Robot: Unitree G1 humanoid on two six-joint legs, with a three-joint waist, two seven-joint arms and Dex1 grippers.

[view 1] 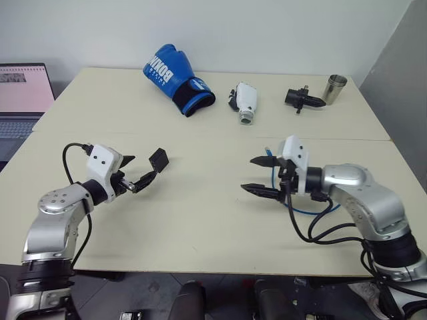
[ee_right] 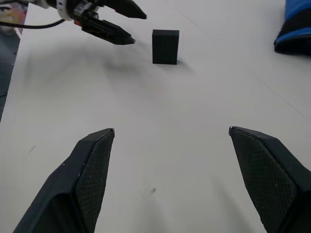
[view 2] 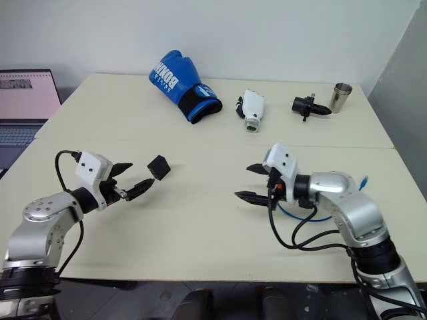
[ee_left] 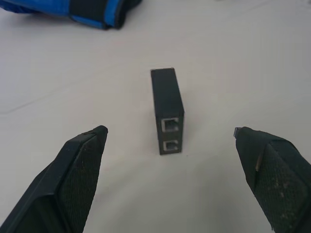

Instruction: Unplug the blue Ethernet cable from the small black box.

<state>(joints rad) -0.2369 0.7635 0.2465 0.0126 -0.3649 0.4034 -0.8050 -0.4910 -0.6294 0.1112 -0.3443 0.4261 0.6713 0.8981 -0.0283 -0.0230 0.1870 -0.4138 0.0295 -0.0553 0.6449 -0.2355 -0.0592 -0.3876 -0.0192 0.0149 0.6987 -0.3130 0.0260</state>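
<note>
Small black box (ee_left: 167,109) – light, rigid, both ports empty; blue Ethernet cable (view 1: 313,212) limp. Left end effector (view 1: 135,172) and right end effector (view 1: 257,175) – wide, empty.

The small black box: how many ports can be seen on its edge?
2. Both sit on the narrow edge of the small black box facing the left gripper, one above the other, empty. Other edges may hide more.
</note>
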